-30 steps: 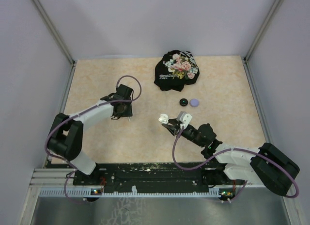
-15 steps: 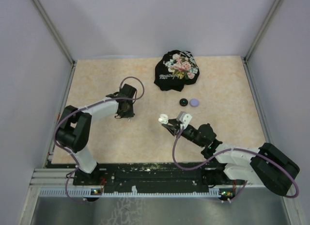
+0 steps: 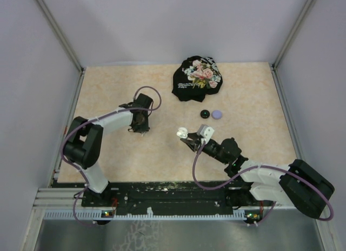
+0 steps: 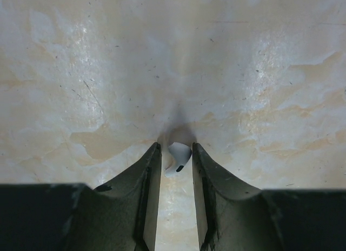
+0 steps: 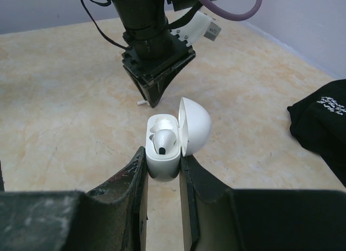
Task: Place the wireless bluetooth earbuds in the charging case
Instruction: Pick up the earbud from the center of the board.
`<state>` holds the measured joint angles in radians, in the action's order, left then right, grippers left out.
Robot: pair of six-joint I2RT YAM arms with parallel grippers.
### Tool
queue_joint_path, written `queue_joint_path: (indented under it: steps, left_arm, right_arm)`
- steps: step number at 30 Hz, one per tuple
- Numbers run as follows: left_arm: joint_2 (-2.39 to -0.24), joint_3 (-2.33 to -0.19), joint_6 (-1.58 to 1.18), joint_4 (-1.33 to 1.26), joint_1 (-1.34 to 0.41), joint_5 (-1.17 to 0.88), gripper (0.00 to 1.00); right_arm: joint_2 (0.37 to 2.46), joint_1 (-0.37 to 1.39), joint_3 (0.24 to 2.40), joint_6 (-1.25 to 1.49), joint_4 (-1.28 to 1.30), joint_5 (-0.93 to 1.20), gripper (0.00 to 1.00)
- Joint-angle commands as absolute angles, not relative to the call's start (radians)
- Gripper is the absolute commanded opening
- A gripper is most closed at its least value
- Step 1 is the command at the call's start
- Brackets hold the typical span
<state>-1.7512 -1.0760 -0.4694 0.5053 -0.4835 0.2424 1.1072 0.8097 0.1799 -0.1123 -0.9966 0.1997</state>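
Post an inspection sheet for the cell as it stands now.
Surface: beige marbled tabletop, fine dark specks.
Job's things: white charging case, lid open, seated earbud inside; loose earbud lying on the tabletop.
Clutter: black floral cloth at the far side; black puck and lavender puck side by side near it.
Grippers: left gripper down at the tabletop, fingers either side of the loose earbud, grip unclear; right gripper shut on the charging case.
Cables: purple cable looped at the left wrist, another beside the right arm.
Surroundings: pale walls, metal frame posts.
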Motion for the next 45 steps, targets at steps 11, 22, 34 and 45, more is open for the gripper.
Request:
queue_joint_path:
  steps: [11, 22, 34, 45]
  left_arm:
    - [-1.828, -1.132, -0.432, 0.584, -0.494, 0.248, 0.33]
    - [-1.797, -1.114, -0.435, 0.582, -0.503, 0.225, 0.23]
    - [-1.596, -0.992, -0.497, 0.405, -0.520, 0.156, 0.19]
    - [-1.364, -0.865, -0.608, 0.159, -0.626, 0.175, 0.20]
  right_arm:
    - [1.112, 0.821, 0.239, -0.110, -1.030, 0.231, 0.00]
    - [1.129, 0.821, 0.247, -0.110, -1.029, 0.247, 0.00]
    - [1.135, 0.821, 0.252, -0.124, -1.012, 0.246, 0.00]
    - [1.131, 0.821, 0.234, -0.128, -1.049, 0.206, 0.00]
